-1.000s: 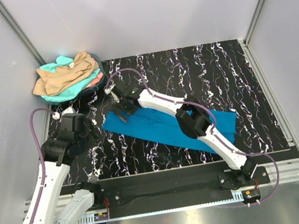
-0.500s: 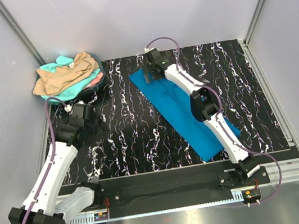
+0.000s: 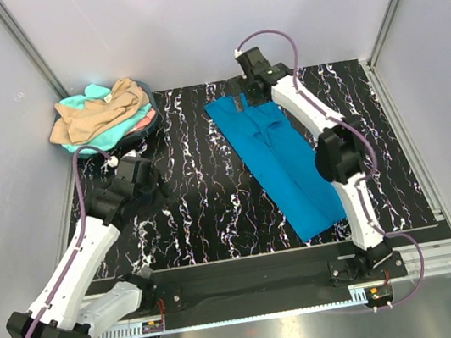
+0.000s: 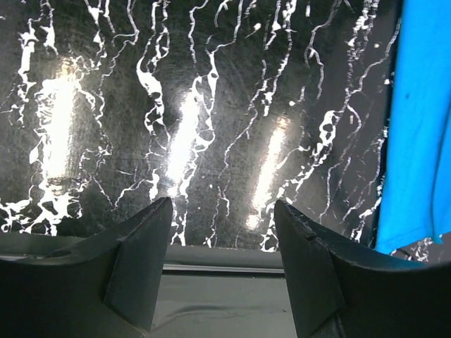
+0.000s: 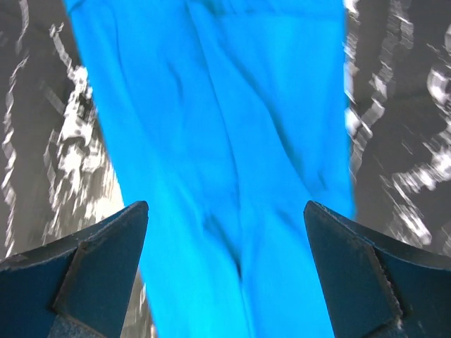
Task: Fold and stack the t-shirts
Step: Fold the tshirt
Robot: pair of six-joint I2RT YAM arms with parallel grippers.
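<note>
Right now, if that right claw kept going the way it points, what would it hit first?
The right gripper, jaws open, points down at the blue t-shirt, so it would most likely meet that cloth first; how near it is I cannot tell.

The blue t-shirt [image 3: 279, 156] is looking like soft, matt cloth. The black tabletop [image 3: 209, 201] is shining, smooth and glossy, with white streaks.

top: overhead, far | wrists: close, facing down | shared: blue t-shirt [image 3: 280, 159]
</note>
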